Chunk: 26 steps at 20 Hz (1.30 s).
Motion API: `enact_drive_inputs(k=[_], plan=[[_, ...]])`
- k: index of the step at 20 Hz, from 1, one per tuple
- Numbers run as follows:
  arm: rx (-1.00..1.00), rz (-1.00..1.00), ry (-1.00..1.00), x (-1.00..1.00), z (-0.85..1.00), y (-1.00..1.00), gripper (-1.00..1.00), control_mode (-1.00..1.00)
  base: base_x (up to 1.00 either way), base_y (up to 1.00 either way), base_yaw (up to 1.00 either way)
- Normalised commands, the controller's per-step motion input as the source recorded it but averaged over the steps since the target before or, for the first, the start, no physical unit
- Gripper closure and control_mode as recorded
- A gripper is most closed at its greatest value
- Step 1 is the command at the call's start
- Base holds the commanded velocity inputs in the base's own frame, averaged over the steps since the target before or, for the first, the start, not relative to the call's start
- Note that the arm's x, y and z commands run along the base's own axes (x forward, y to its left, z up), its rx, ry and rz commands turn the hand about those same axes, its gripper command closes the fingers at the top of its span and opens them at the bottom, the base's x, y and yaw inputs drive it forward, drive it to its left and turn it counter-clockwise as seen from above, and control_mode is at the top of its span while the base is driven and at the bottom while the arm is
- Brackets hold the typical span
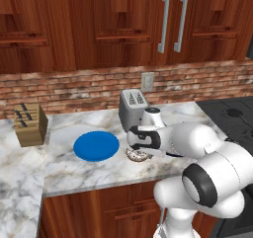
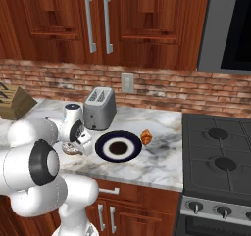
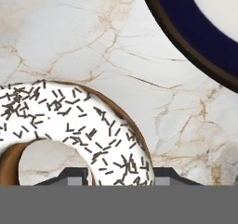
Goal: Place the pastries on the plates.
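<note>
Step in hand: pickup of the small ring donut with white icing and dark sprinkles (image 3: 79, 125), lying on the marble bench (image 1: 64, 168) between the plain blue round plate (image 1: 96, 146) and the navy white-ringed plate (image 2: 118, 146). The gripper (image 3: 120, 175) is low over it, fingers straddling one side of the ring; whether they clamp it, I cannot tell. Next move calls for a firm grip, then a lift. A silver toaster (image 2: 100, 108) stands just behind; a small brown croissant (image 2: 146, 137) lies beside the navy plate.

Arm: rises from lower right of the left base view, big white elbow up front, forearm reaching left toward frame centre.
Wrist: bent down, hand pointing at the tabletop.
Gripper (image 3: 119, 175): low at mid-frame in the left base view, left of centre in the right one; dark tips peek up at the hand view's bottom edge.
Jaws: parted, tips standing apart; hard to judge more.
</note>
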Motion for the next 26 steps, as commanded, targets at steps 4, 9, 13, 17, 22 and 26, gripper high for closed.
enact_drive_inputs(k=[4,9,13,17,22,26], plan=[[0.04,-0.01,-0.01,0.00,0.68,0.10,1.00,-1.00,0.00,0.00,0.00],[0.01,-0.02,-0.02,0.00,0.55,0.35,1.00,-1.00,0.00,0.00,0.00],[0.00,-0.05,-0.01,0.00,0.51,0.41,1.00,-1.00,0.00,0.00,0.00],[0.00,-0.06,0.03,0.09,0.37,0.44,1.00,-1.00,0.00,0.00,0.00],[-0.01,-0.07,0.05,0.38,0.06,0.47,1.00,-1.00,0.00,0.00,0.00],[0.00,-0.03,0.00,0.57,0.00,0.44,1.00,-1.00,0.00,0.00,0.00]])
